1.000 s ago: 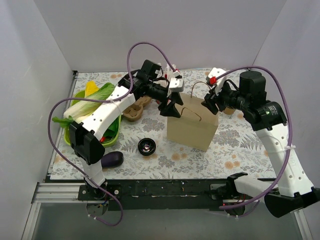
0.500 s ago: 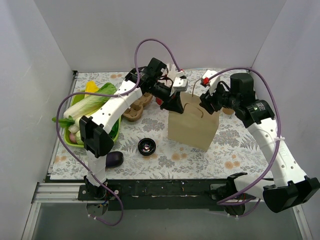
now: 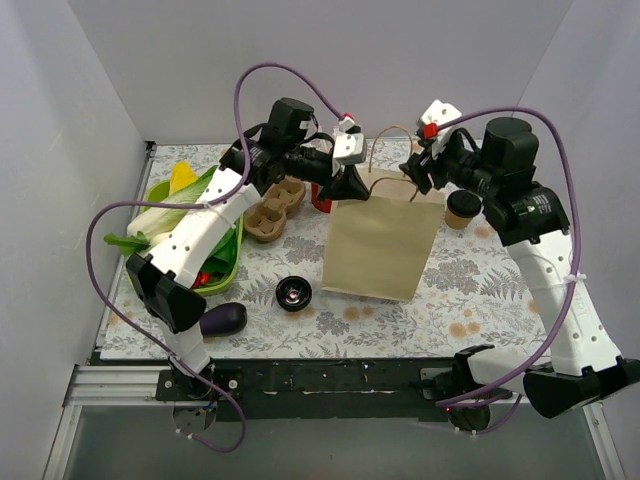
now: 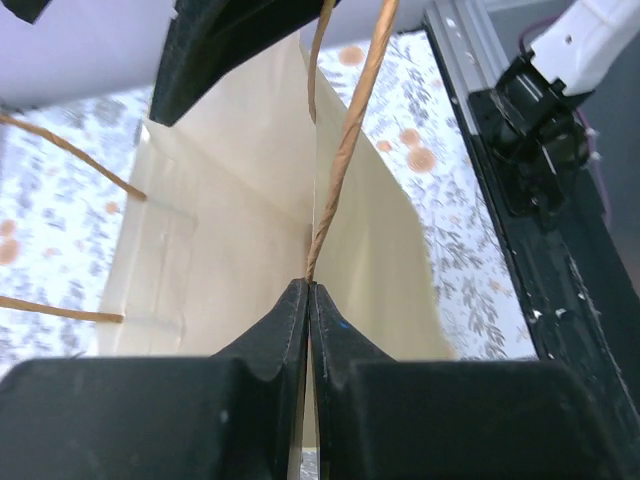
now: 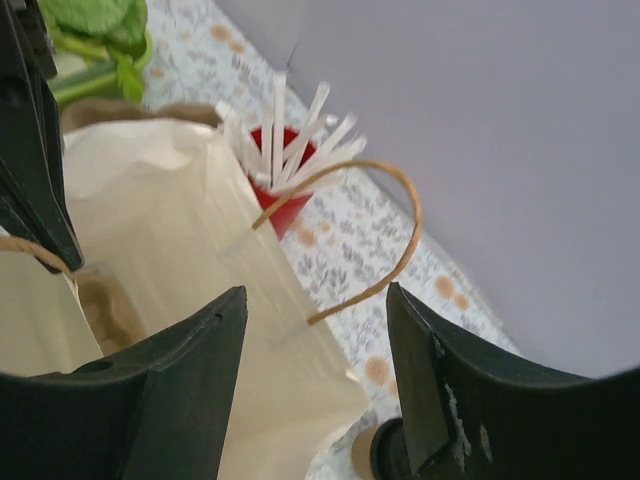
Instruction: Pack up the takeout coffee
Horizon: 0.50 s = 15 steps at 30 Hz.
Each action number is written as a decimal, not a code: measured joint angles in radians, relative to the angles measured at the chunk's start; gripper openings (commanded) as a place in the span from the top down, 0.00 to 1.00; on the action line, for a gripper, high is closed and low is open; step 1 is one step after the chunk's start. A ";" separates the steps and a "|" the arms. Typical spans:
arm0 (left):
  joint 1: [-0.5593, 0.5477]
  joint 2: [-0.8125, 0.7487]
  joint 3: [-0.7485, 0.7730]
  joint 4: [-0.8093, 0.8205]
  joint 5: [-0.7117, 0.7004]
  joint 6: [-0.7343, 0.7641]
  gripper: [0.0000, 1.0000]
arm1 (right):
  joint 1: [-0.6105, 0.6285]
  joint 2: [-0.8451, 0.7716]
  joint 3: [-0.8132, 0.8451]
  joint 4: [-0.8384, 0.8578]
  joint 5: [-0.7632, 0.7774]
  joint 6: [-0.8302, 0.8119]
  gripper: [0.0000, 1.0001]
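1. Left hand (image 4: 308, 300) pressed together, pinching the left rim of the tan kraft paper bag (image 3: 375, 245) standing mid floral surface (image 3: 470, 310).
2. Right hand (image 5: 315, 292) spread over the bag's right rim, holding nothing.
3. The small tan-brown kraft paper coffee cup (image 3: 462, 210) stands upright toward the far-right corner, just right of the bag. Right hand is nearer, with the cup below and to its right.

1 ea.: bag (image 3: 380, 245), kraft cup (image 3: 462, 210), red cup (image 5: 283, 210), carrier (image 3: 272, 215), eggplant (image 3: 224, 319).

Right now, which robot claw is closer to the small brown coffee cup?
Right. The right gripper hangs open over the paper bag's top corner, just beside the coffee cup. The left gripper pinches the bag's far top corner, the bag's mouth lying between it and the cup.
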<state>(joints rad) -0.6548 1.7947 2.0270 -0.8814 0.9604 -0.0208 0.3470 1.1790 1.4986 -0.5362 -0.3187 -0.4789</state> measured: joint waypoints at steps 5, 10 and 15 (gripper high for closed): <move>0.000 -0.060 0.000 0.089 -0.046 -0.027 1.00 | 0.000 0.047 0.169 0.032 -0.049 0.017 0.35; 0.000 -0.069 0.000 0.138 -0.104 -0.024 1.00 | 0.000 0.099 0.298 0.051 -0.041 0.031 0.34; 0.000 -0.108 -0.086 0.193 -0.164 -0.009 0.78 | -0.001 0.111 0.350 0.086 -0.006 0.031 0.34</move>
<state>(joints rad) -0.6548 1.6867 1.9411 -0.6880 0.7967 -0.0296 0.3462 1.2900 1.8488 -0.4503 -0.3252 -0.4480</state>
